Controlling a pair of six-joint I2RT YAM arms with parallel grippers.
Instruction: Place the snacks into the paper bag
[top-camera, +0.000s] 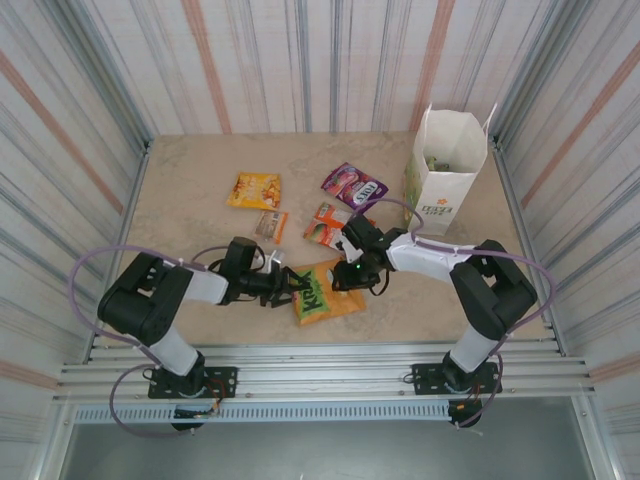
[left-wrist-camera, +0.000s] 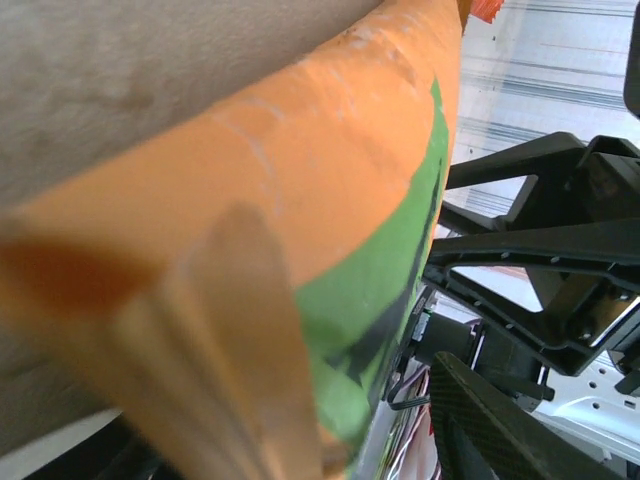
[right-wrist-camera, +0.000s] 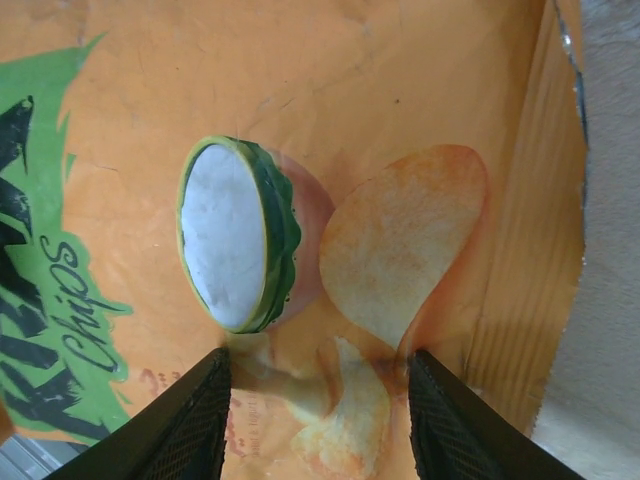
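Krax packet (top-camera: 326, 293) lies flat, lower centre, between my 2 grippers: right gripper (right-wrist-camera: 318, 365) has jaws apart directly over it; left gripper (top-camera: 288, 287), jaws open, whether closing I cannot tell. Paper bag (top-camera: 447, 180), upper right, favours the right arm.

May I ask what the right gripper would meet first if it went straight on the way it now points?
Most likely the Krax packet: the right gripper, jaws apart, points straight at its orange printed face. How much gap remains is hard to judge.
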